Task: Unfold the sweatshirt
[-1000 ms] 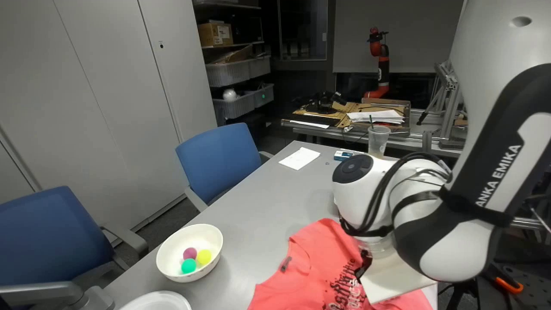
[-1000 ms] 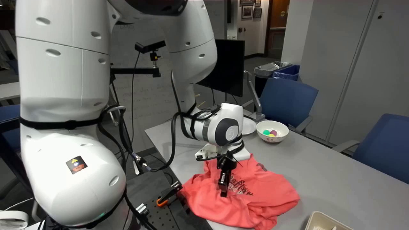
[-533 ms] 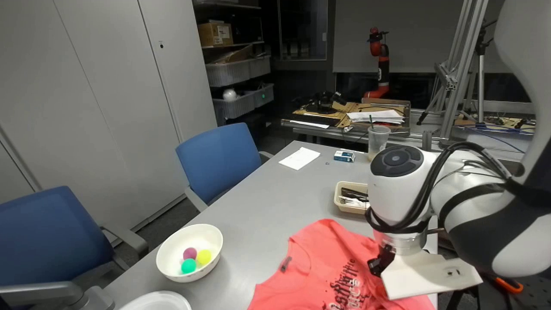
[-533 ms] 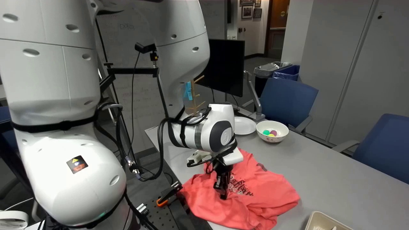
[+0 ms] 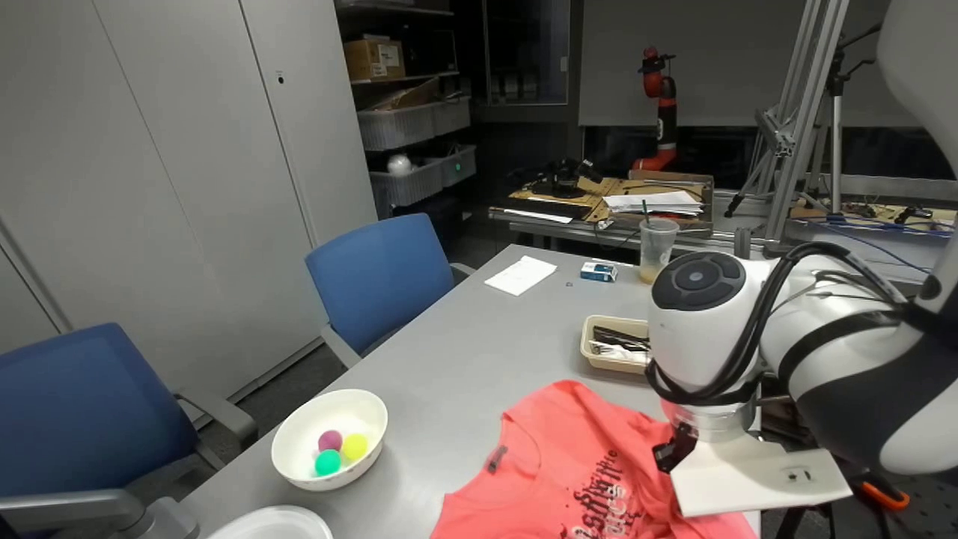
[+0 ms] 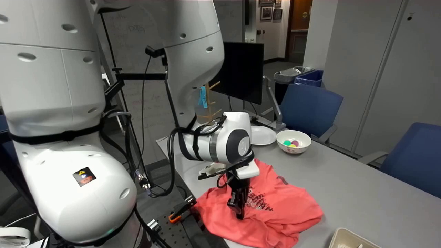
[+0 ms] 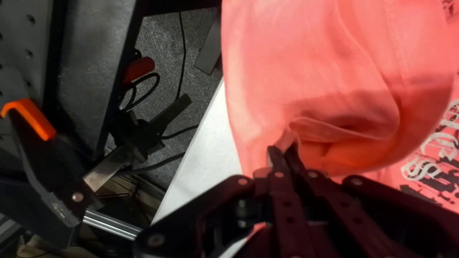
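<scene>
The coral sweatshirt lies rumpled on the grey table in both exterior views (image 5: pixel 550 464) (image 6: pixel 293 203). Its dark print and collar label face up. Its near part is bunched in soft folds by the table edge. In the wrist view the sweatshirt (image 7: pixel 315 64) fills the upper right, and a loop of cloth stands up at the fingertips. My gripper (image 7: pixel 284 148) has its fingertips nearly together, pinching a small fold of that cloth. The gripper also points down onto the sweatshirt in an exterior view (image 6: pixel 239 215). A white mount plate hides the fingertips in an exterior view (image 5: pixel 756 479).
A white bowl (image 5: pixel 329 408) with 3 small balls and a white plate (image 6: pixel 263 136) stand beyond the sweatshirt. A beige tray (image 5: pixel 610 365) holds cutlery. A plastic cup (image 5: pixel 658 251) stands farther back. An orange-handled clamp (image 7: pixel 32 118) sits beside the table's edge.
The arm has drawn back toward the robot's base, uncovering the cutlery tray in an exterior view. The gripper has shifted slightly toward the table's near edge and tilted. The sweatshirt's outline has barely changed.
</scene>
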Controlling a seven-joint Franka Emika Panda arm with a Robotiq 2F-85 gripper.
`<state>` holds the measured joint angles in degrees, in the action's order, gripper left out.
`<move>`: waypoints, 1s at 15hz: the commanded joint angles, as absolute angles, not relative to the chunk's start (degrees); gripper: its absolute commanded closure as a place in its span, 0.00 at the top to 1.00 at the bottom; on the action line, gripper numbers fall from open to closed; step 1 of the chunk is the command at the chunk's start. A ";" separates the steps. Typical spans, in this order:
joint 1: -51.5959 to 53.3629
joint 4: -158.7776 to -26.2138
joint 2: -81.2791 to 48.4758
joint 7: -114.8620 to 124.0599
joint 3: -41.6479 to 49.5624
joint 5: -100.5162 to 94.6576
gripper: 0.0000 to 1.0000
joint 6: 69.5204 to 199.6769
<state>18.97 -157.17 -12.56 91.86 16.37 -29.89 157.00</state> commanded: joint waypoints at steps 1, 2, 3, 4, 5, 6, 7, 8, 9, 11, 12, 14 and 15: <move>17.60 -157.93 -9.74 96.87 14.08 -30.86 0.01 150.67; 17.16 -158.51 -9.06 97.55 13.31 -30.55 0.01 149.00; 16.47 -156.94 -10.16 97.25 11.94 -29.06 0.01 147.14; 15.98 -157.01 -9.82 97.58 11.03 -28.55 0.01 145.82; 15.69 -158.22 -8.51 98.84 10.59 -29.02 0.01 144.71; 15.45 -157.94 -8.48 100.46 10.07 -29.45 0.01 143.55; 15.17 -157.46 -8.61 102.11 9.53 -29.86 0.01 142.56; 15.25 -157.31 -8.33 105.28 9.42 -31.25 0.01 141.38; 15.14 -157.96 -7.40 108.07 9.20 -32.46 0.01 140.21; 15.24 -157.26 -7.11 114.94 8.66 -34.74 0.01 136.55; 15.00 -157.45 -6.57 118.00 8.10 -35.77 0.01 134.61; 14.22 -157.76 -5.75 122.37 6.60 -36.44 0.01 131.23; 13.76 -157.64 -5.64 123.81 5.73 -36.32 0.01 129.75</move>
<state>16.11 -157.06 -8.14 117.71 8.86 -34.43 134.44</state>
